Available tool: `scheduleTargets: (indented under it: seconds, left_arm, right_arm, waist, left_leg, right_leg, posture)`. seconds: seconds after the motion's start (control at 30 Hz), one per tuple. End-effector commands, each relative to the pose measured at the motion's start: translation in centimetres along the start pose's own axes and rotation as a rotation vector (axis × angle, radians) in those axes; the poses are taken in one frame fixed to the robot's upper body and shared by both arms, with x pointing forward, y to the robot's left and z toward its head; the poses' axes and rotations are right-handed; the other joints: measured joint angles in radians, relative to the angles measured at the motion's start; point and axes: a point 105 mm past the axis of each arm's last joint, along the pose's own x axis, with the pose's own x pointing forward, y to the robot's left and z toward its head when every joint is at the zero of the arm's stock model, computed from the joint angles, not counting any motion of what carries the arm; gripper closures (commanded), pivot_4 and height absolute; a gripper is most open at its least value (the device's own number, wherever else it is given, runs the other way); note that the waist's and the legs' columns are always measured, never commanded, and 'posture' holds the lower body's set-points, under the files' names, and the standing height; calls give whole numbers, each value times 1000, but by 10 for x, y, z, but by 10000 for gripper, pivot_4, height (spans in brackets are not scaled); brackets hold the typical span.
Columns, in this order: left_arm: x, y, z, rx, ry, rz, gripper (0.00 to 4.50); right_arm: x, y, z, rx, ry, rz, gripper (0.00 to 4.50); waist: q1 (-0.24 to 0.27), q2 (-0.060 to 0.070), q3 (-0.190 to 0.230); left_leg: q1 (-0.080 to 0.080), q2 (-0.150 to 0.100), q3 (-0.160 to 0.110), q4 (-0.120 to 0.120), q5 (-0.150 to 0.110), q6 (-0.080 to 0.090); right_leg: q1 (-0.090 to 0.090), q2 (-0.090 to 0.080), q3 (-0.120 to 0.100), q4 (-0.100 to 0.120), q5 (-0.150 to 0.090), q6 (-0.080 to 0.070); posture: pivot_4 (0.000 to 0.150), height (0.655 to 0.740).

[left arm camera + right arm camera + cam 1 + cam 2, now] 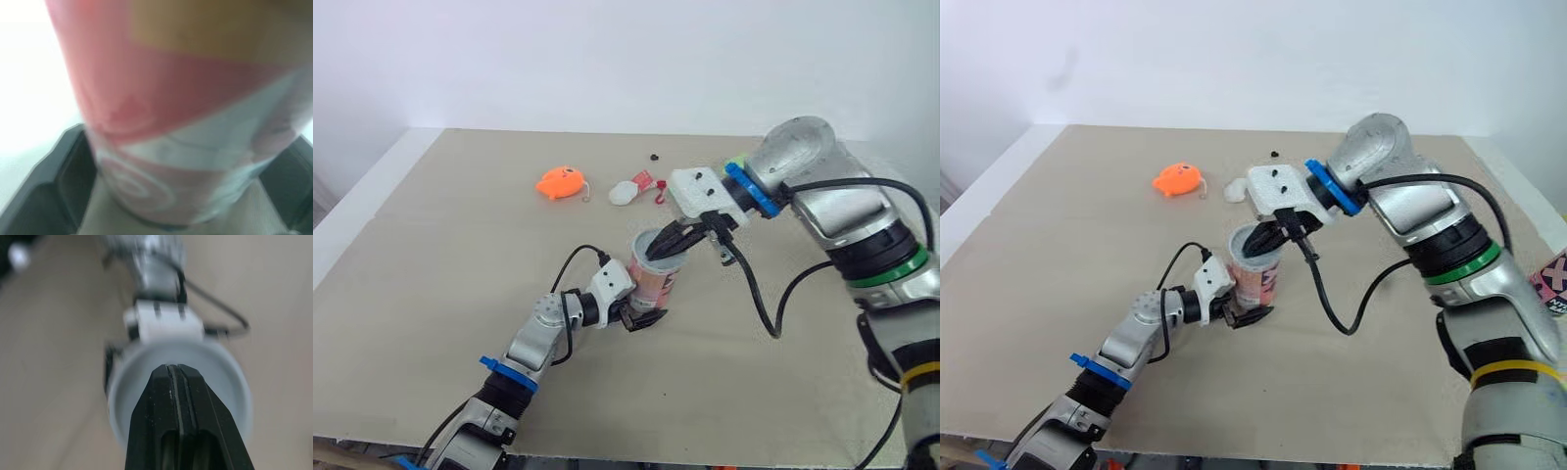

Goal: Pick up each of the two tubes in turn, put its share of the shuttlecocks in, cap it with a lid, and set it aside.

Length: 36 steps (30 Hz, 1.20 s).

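A pink and white tube point(656, 282) stands upright in the middle of the beige table point(460, 264). My left gripper point(646, 315) is open around its lower part; in the left wrist view the tube point(186, 137) sits between the two black fingers point(54, 186). My right gripper point(658, 251) reaches down from the right, with its shut fingertips point(177, 369) on the tube's lid. I see nothing held between them. The inside of the tube is hidden.
An orange fish-shaped toy point(560, 182) lies at the back of the table. Beside it lie a white object point(625, 193) with a red hook point(658, 188) and a small dark bit point(654, 156). A pink tube point(1554, 279) shows at the right edge.
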Motion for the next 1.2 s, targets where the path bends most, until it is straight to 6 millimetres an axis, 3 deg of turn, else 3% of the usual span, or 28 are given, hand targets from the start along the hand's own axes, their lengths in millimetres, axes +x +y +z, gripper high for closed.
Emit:
scheduleTargets:
  seconds: [0.03,0.13,0.17,0.27,0.33,0.4,0.5,0.6,0.7,0.8,0.97,1.2]
  left_arm:
    - [-3,-3,-4,-20,13,-5,166]
    - [-7,-3,-3,-25,14,-16,166]
    - [-8,-3,-3,-27,13,-21,0]
    - [-12,-4,-1,-33,14,-37,0]
    - [-15,-5,0,-33,17,-51,0]
    - [-22,-1,2,-33,19,-53,0]
    - [-44,7,-1,-48,36,-42,0]
    - [-69,11,-4,-49,67,-44,0]
    - [-94,17,-4,-76,87,-60,0]
    - [-103,19,4,-92,65,-93,0]
    - [-93,21,18,-72,33,-151,0]
    - [-60,12,20,-70,8,-217,0]
  right_arm:
    - [-29,-7,17,49,-186,-118,45000]
    - [-40,-10,15,127,-329,-215,45000]
    - [-43,-9,15,145,-366,-239,39953]
    - [-52,-5,16,220,-476,-292,32726]
    - [-60,0,15,268,-528,-332,22197]
    - [-72,6,10,328,-589,-390,15666]
    - [-78,25,-21,443,-591,-492,1864]
    - [-68,48,-50,535,-540,-545,344]
    - [-53,67,-79,589,-455,-609,344]
    - [-29,79,-97,590,-400,-634,344]
    - [17,85,-109,576,-397,-649,344]
    - [49,68,-126,566,-392,-730,344]
  waist:
    - [1,0,1]
    - [1,0,2]
    - [2,-1,2]
    - [1,0,2]
    - [-1,1,3]
    - [0,0,4]
    - [-2,2,5]
    - [-1,-3,6]
    - [-4,1,8]
    - [-4,2,9]
    - [-3,-1,11]
    - [-2,-2,11]
  left_leg:
    - [0,0,0,0,0,0]
    - [-1,-2,-1,0,0,-1]
    - [-1,-2,-1,-1,-1,-1]
    - [-1,-2,-1,-1,-2,-3]
    - [-2,-2,-1,-2,-2,-3]
    - [-2,-1,-2,-2,-2,-3]
    - [-3,-2,-2,-2,-2,-3]
    - [-3,-1,-4,-2,-2,-3]
    - [-2,-1,-4,-3,-2,-4]
    - [-2,0,-1,-3,-2,-4]
    - [-2,0,-2,-1,0,-6]
    - [-2,-1,0,-1,1,-8]
  right_leg:
    - [0,0,0,0,0,0]
    - [-1,0,-1,0,0,1]
    - [0,0,-1,0,0,1]
    - [-1,0,-1,0,-1,1]
    - [-2,1,0,0,-1,1]
    - [-2,3,0,0,-1,1]
    - [-2,4,0,0,-2,2]
    - [0,6,1,0,-4,4]
    - [-1,7,2,0,-7,4]
    - [-4,7,3,1,-9,8]
    - [-2,7,3,1,-8,9]
    - [-2,7,4,0,-7,11]
  posture:
    - [1500,7400]
    - [1500,7400]
    - [1500,7400]
    - [1500,7400]
    - [1500,7400]
    - [1500,7400]
    - [1500,7400]
    - [1500,7400]
    - [1500,7400]
    - [1500,7400]
    - [1500,7400]
    - [1500,7400]
